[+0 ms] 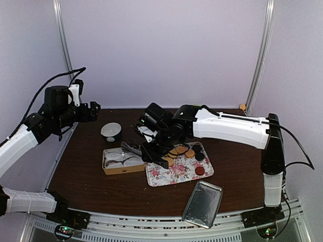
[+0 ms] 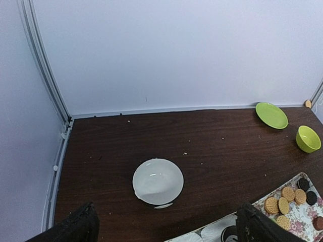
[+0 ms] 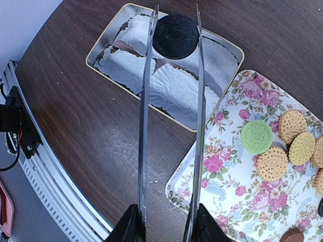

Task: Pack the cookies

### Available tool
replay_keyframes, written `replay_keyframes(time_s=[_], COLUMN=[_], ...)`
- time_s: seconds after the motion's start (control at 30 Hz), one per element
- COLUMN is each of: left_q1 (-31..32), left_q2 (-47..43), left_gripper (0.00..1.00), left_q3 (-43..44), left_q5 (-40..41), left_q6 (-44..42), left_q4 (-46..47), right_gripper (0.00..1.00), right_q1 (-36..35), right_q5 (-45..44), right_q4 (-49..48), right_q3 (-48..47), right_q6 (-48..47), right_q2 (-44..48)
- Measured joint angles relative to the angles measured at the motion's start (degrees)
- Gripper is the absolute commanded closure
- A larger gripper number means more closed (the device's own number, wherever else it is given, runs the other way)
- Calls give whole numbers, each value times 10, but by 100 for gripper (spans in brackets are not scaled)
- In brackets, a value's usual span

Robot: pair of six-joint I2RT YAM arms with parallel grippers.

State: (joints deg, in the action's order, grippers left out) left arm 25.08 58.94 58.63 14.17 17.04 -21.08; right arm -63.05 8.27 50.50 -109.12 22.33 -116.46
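Meanwhile, the left end effector [image 1: 92, 111] is hanging wide open and empty. The right end effector [image 3: 176, 22] is pinching a black cookie [image 3: 175, 36], holding it over the tin [image 3: 103, 31] of paper liners [image 3: 176, 93] directly beneath (the placing step, I judge). Next comes lowering into a liner and releasing. The other cookies [image 3: 272, 162] are lying on the floral tray [image 3: 222, 166] to its right.

Lab rig: white enclosure [image 1: 161, 50], aluminium frame [image 1: 261, 55].
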Motion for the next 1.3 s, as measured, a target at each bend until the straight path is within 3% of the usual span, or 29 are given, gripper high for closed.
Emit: replay_keyframes(time_s=[1.3], left_q1=[0], left_q2=[0], left_gripper=[3], left_q3=[0], left_q5=[-15], left_q6=[2], left_q4=[0], right_gripper=[69], right_q1=[12], right_q5=[-27], right_q4=[-28], right_q3=[-1], right_q6=[11], right_q2=[-55])
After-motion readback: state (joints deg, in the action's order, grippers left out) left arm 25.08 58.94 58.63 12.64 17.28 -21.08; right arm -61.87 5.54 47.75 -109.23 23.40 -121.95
